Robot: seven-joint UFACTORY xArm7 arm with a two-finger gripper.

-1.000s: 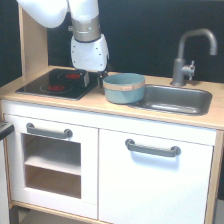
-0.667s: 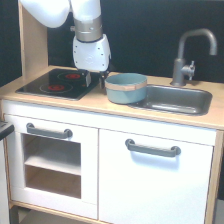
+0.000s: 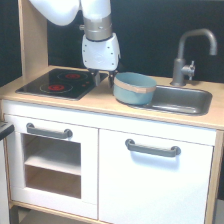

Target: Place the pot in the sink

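In the exterior view, the pot (image 3: 134,89) sits upright on the light wooden countertop (image 3: 100,102), at the edge of the sink (image 3: 184,100) on the view's left side, its body partly overlapping the basin's rim from this angle; whether it rests on the rim or only beside it I cannot tell; a tan band runs around the pot just below its lip; the gripper (image 3: 101,76) hangs just to the view's left of the pot, above the gap between the pot and the black stovetop (image 3: 57,84), its dark fingers pointing down and close to the counter; they hold nothing, but whether they stand apart or together is too dark and small to tell; the grey faucet (image 3: 191,52) rises behind the sink; below the counter are a white cabinet door (image 3: 155,185) with a grey handle (image 3: 152,148) and an oven front (image 3: 50,165) with its own grey bar.
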